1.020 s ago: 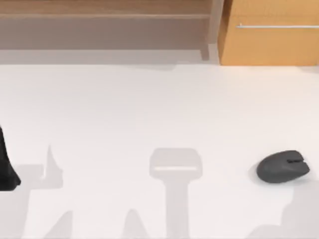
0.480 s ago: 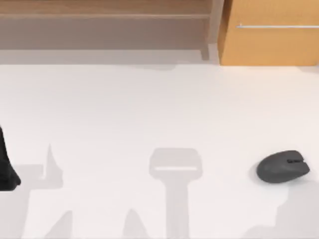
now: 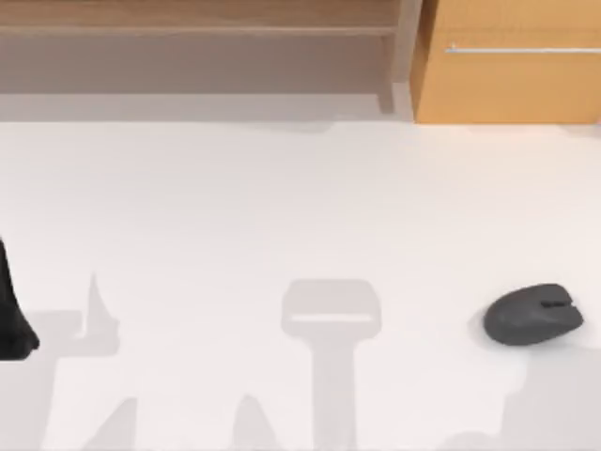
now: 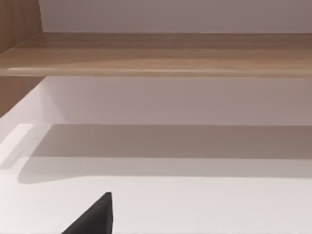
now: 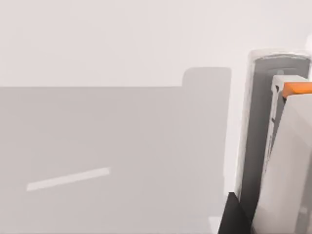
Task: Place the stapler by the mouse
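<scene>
Stapler: we are not seeing it on the tabletop in the top view; the slim, pale bar on the near-middle is only a lit gap inside a grey shadow patch. In the right wrist view a faint, slightly slanted streak point(image 5: 68, 179) of light is showing within a broad shadow.
Dark grey mouse point(image 3: 532, 315): it is sitting upright on the tabletop's right side, roughly level with the lit gap and well apart from it, its scroll wheel and small marking facing up.
Around the mouse: bare white surface is lying there, with nothing touching it.
Black left tool point(image 3: 11, 310): it is hanging at the tabletop's far left edge, well away from the mouse. A black wedge of it point(image 4: 92, 219) is poking into the left wrist view above the white surface. We cannot tell its state.
Dark right tool point(image 5: 235, 214): it is showing as a dark wedge, just beside a tall grey, white and orange shape point(image 5: 287, 146) that we cannot identify. We cannot tell its state either.
Wooden shelf point(image 3: 197, 28): it is running along the far side behind the tabletop, also showing in the left wrist view point(image 4: 156, 53).
Orange-brown cabinet point(image 3: 507, 85): it is standing at the far right, carrying a thin silver handle point(image 3: 521, 49).
</scene>
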Controlling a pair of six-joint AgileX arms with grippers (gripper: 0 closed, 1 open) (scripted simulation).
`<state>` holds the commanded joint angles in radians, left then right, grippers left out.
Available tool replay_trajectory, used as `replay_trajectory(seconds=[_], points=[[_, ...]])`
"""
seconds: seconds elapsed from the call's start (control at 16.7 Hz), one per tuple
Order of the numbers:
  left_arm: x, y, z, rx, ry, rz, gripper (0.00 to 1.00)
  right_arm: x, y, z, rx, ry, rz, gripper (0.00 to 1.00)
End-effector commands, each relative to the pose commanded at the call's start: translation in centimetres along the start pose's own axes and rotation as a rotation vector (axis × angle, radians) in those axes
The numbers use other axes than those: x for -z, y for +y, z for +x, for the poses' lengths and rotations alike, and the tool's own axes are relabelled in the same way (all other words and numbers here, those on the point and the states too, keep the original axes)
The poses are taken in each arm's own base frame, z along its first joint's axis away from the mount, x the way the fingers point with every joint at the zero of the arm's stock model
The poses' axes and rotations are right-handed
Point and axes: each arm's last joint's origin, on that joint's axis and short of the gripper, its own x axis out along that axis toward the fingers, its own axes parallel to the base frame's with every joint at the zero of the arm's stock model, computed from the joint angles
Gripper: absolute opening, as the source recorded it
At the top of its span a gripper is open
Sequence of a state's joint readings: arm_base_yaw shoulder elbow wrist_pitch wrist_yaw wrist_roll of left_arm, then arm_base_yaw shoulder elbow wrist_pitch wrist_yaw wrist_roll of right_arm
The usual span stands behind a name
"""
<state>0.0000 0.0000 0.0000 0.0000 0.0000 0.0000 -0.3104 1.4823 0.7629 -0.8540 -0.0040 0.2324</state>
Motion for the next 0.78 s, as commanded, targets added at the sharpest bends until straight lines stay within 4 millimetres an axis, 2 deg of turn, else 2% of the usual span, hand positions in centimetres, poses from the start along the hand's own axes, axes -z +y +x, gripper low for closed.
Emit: replay_trajectory(seconds=[0.18, 0.36, 0.54, 0.78], points=[[0.0, 0.0, 0.0, 0.0, 0.0, 0.0, 1.0, -0.6, 0.5, -0.2, 0.002, 0.008, -0.012, 0.0], [0.0, 0.0, 0.0, 0.0, 0.0, 0.0, 1.0, -2.9, 2.5, -0.7, 0.012, 0.038, -0.062, 0.0], [0.0, 0.0, 0.0, 0.0, 0.0, 0.0, 1.0, -6.4, 6.2, -1.4, 0.018, 0.053, -0.144, 0.0], [0.0, 0.0, 0.0, 0.0, 0.0, 0.0, 1.0, -10.6, 13.2, -2.3, 0.017, 0.045, -0.277, 0.0]])
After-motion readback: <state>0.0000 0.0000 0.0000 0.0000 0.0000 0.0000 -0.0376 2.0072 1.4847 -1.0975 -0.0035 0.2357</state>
